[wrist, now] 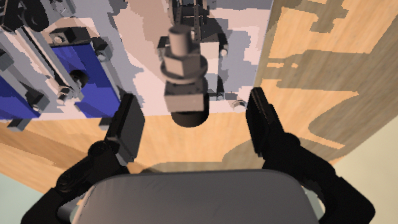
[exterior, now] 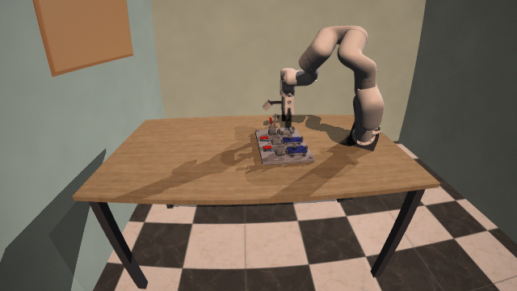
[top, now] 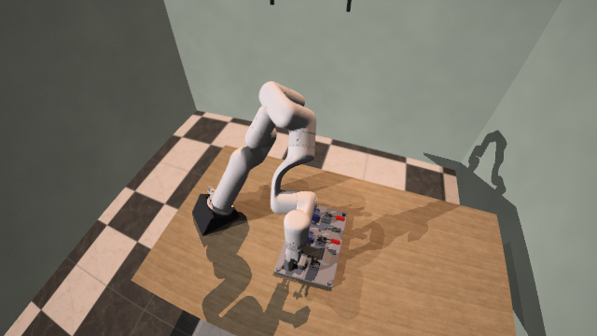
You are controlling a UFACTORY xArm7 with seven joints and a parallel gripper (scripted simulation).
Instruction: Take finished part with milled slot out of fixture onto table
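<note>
The table (top: 420,261) (exterior: 194,178) is light brown with wood grain. The floor (top: 154,177) (exterior: 218,246) is checked in cream and dark brown. The blanks (exterior: 297,149) (wrist: 89,75) are deep blue, the plate (top: 305,277) (exterior: 283,160) (wrist: 245,30) pinkish grey. Three handles (top: 335,242) (exterior: 264,138) are bright red. The arm (top: 298,142) (exterior: 369,105) is plain off-white, its base (top: 201,219) (exterior: 369,146) black. The gripper's fingers are black. The board (exterior: 89,32) on the pale green wall (exterior: 93,97) is orange-brown; the table's legs (exterior: 121,246) are black.
</note>
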